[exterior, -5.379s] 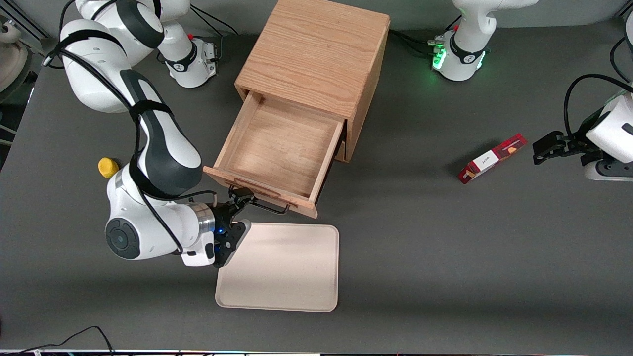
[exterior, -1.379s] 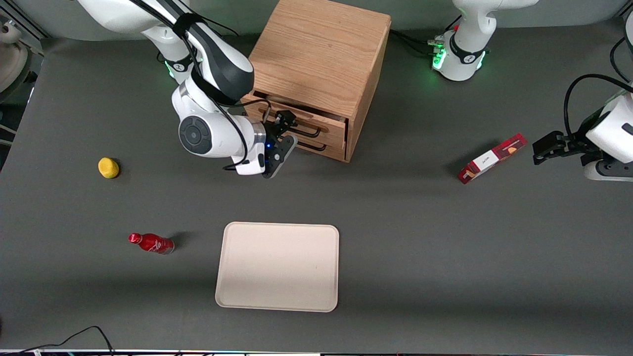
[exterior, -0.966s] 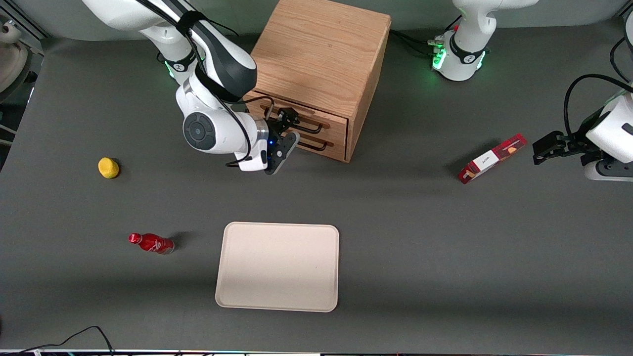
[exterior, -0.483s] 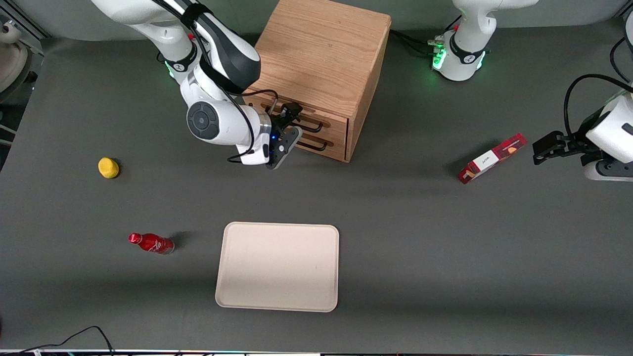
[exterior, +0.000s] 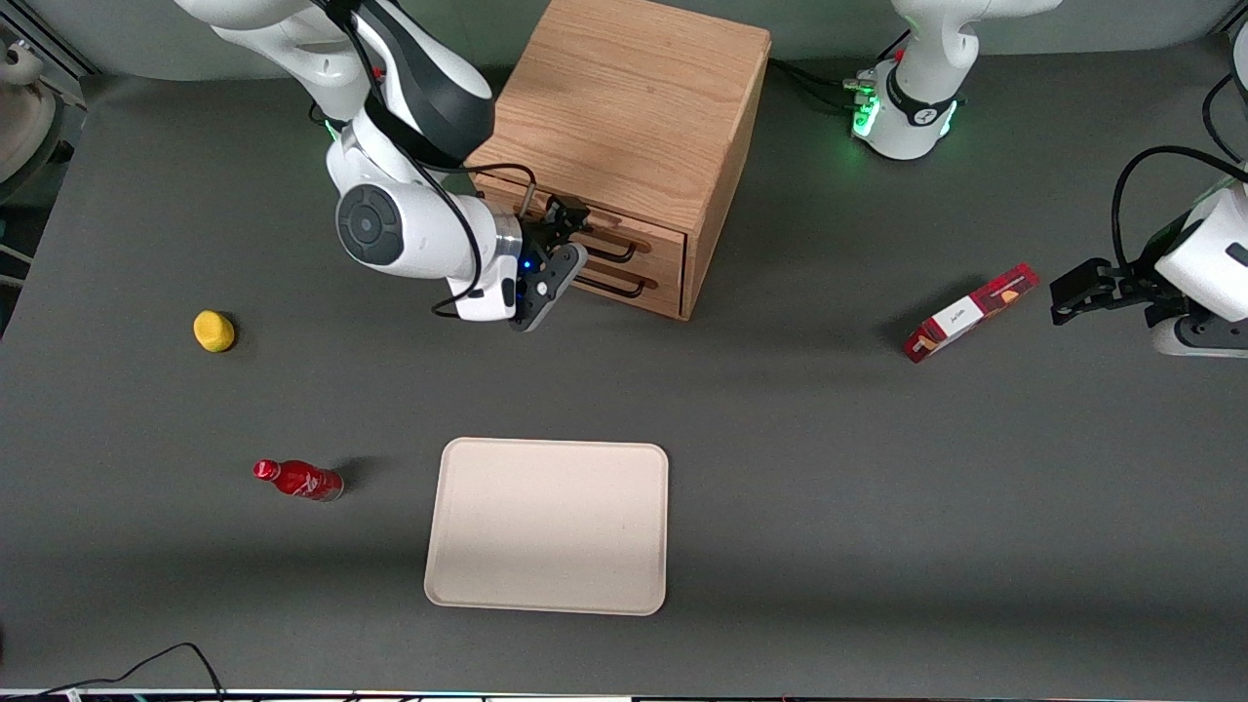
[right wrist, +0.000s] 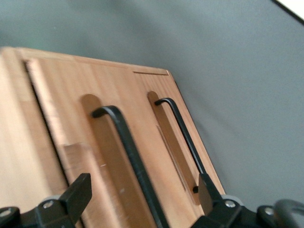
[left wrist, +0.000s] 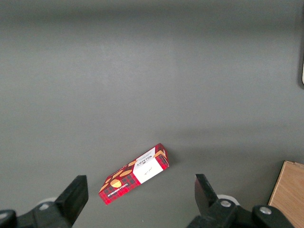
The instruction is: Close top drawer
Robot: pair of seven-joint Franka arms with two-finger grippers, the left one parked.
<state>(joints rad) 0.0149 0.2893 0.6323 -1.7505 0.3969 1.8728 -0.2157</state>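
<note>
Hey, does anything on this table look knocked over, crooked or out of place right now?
The red bottle lies on its side, away from the working arm's gripper. The top drawer sits pushed in, with the open gripper in front of it around its handle.

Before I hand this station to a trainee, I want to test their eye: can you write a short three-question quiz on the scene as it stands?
1. True or false: the top drawer is pulled far out of the cabinet.
2. The gripper is: A) above the tray, B) in front of the drawer fronts, C) beside the red bottle.
3. Which lies nearer the front camera, the lemon or the red bottle?

Key: 1 false, it is pushed in. 2 B. 3 the red bottle.
</note>
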